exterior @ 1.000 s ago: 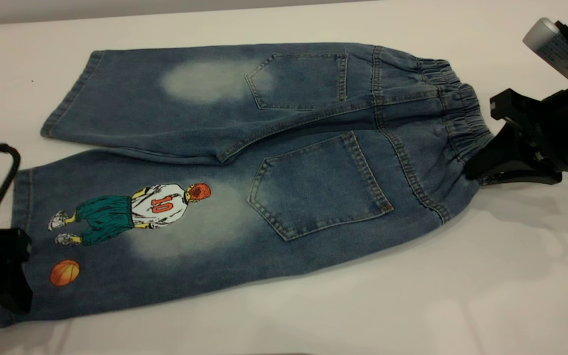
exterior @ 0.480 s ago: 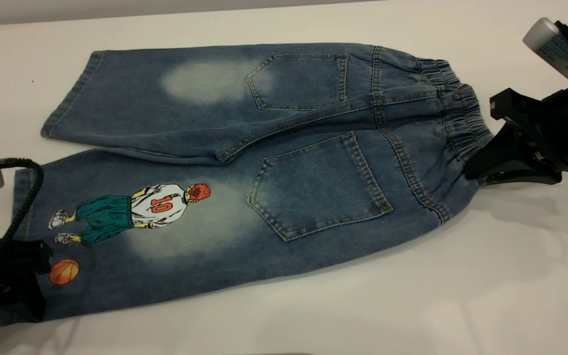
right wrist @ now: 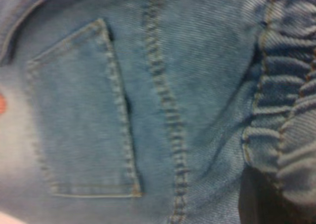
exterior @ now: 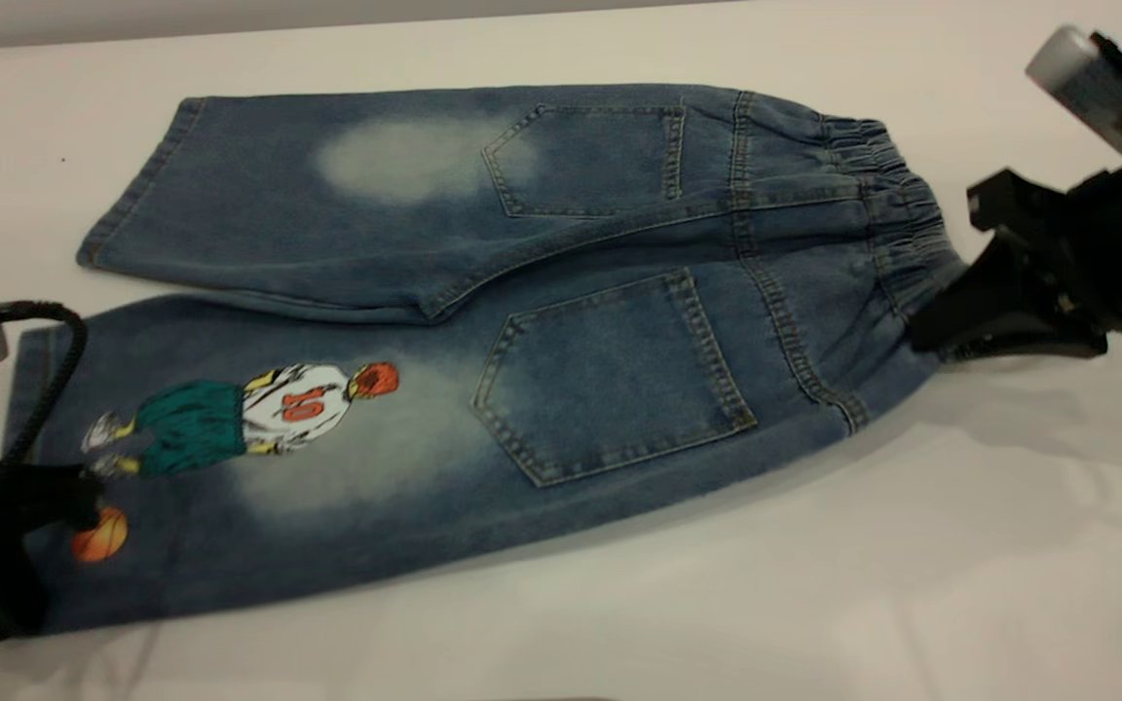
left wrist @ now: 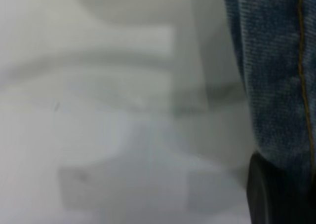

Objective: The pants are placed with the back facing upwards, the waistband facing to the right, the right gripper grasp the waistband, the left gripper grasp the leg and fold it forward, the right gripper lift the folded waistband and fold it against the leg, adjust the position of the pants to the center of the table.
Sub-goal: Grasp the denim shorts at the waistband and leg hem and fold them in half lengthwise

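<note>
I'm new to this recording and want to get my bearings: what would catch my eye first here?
The pants dominate: faded blue denim spread back-up across the white table, waistband to the right. On the near leg a cartoon player in a number 10 jersey and an orange basketball stand out. The right gripper is at the waistband's near corner, and the left gripper sits on that leg's hem by the basketball.

Robot test bench: bare white table [exterior: 619, 623].
</note>
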Controlling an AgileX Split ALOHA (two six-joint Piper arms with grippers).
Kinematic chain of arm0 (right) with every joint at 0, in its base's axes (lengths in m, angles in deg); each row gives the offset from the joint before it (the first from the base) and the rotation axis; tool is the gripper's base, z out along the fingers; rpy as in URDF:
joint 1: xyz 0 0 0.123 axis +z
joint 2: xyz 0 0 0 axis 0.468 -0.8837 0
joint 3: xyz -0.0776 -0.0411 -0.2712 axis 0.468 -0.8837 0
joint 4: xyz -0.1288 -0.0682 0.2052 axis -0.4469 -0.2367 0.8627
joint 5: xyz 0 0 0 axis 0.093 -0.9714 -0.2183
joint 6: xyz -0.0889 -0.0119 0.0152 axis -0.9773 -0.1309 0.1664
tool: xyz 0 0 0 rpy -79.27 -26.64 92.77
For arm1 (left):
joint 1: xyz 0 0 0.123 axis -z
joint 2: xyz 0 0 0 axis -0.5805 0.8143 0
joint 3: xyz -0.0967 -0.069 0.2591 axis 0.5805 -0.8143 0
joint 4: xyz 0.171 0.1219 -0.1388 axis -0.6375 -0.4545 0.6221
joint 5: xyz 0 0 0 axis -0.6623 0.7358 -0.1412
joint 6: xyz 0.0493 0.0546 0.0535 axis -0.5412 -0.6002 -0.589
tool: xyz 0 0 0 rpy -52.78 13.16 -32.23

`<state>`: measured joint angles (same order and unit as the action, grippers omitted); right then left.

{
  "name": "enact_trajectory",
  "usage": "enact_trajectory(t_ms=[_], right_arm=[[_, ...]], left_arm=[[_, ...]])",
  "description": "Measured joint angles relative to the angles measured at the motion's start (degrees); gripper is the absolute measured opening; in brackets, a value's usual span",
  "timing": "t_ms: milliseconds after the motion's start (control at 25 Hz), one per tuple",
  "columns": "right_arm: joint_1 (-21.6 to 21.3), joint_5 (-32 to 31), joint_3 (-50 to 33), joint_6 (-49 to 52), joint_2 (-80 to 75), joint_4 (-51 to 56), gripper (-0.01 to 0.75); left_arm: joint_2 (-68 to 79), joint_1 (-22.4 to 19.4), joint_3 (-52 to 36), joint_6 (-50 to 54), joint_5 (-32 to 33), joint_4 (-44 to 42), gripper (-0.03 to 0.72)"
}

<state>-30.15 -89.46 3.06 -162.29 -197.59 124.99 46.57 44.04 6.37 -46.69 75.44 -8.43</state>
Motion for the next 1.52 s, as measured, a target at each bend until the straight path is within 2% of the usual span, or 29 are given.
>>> enact_trajectory(t_ms=[160,320,440,640,880,1000,1240,1520], right_arm=[[0.00,-3.54,0.00,4.48,6.34,-5.08,0.041],[0.00,-4.44,0.00,9.59,15.23,-9.31,0.041],[0.00,-4.88,0.90,12.44,19.49,-11.60,0.041],[0.00,-4.85,6.27,17.00,18.80,-14.86,0.041],[0.00,-2.40,10.65,19.58,13.07,-15.00,0.041],[0.00,-1.22,13.01,20.59,10.01,-14.75,0.041],[0.00,-0.32,18.70,23.71,6.58,-14.48,0.041],[0.00,5.61,22.67,26.95,2.81,-13.40,0.041]], left_arm=[[-11.68,0.00,0.73,-1.15,9.92,0.00,0.046],[-26.81,0.00,3.80,-2.59,19.98,0.00,0.046],[-34.65,-0.04,7.29,-3.68,23.56,-0.26,0.046],[-35.37,-0.06,11.56,-4.60,23.86,-1.96,0.046],[-24.45,-0.06,14.86,-5.02,15.13,-2.61,0.046],[-17.00,-0.06,19.40,-5.58,11.69,-2.61,0.046],[-4.05,-0.06,32.90,-7.12,11.86,-2.61,0.046],[4.09,-0.06,46.84,-9.14,15.90,-2.61,0.046]])
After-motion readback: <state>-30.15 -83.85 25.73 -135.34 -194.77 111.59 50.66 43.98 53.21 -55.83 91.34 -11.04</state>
